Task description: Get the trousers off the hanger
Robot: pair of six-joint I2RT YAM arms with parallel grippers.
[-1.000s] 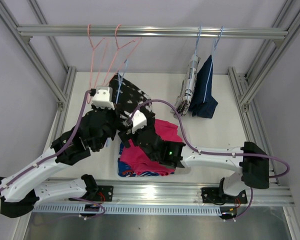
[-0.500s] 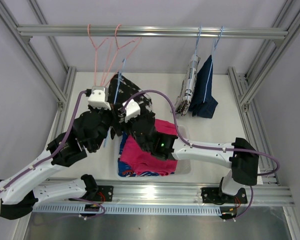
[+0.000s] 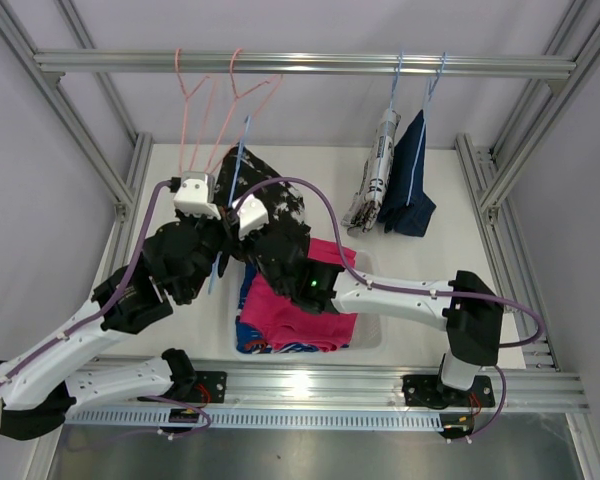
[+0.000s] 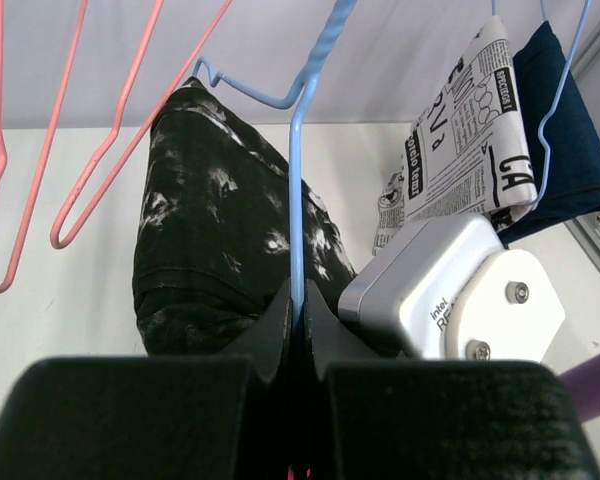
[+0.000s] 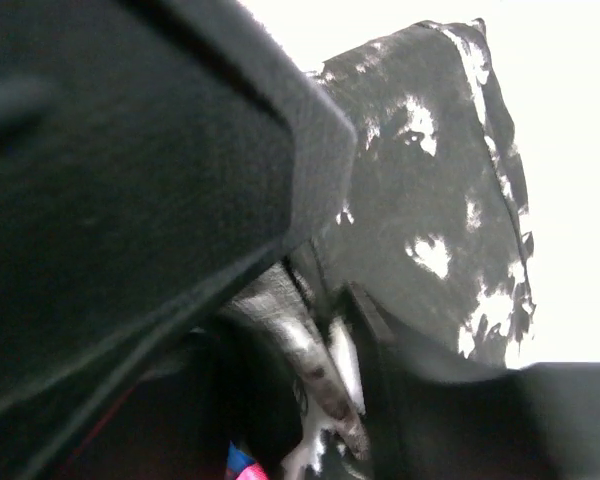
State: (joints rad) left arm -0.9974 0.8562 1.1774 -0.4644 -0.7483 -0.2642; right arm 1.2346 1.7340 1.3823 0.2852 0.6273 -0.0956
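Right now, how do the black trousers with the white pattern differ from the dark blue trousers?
The black trousers hang on a blue hanger clamped in the left gripper, off the rail; the dark blue trousers hang from the rail. The black pair is speckled white, the dark blue pair plain. The right gripper reaches the black pair; nothing touches the dark blue pair. Both hangers are blue wire.

Overhead camera looks down from behind the robot across the whole white table point(image 3: 320, 170). Both wrist cameras press close on the black, white-flecked cloth trousers point(image 3: 270, 180), at eleven o'clock overhead.
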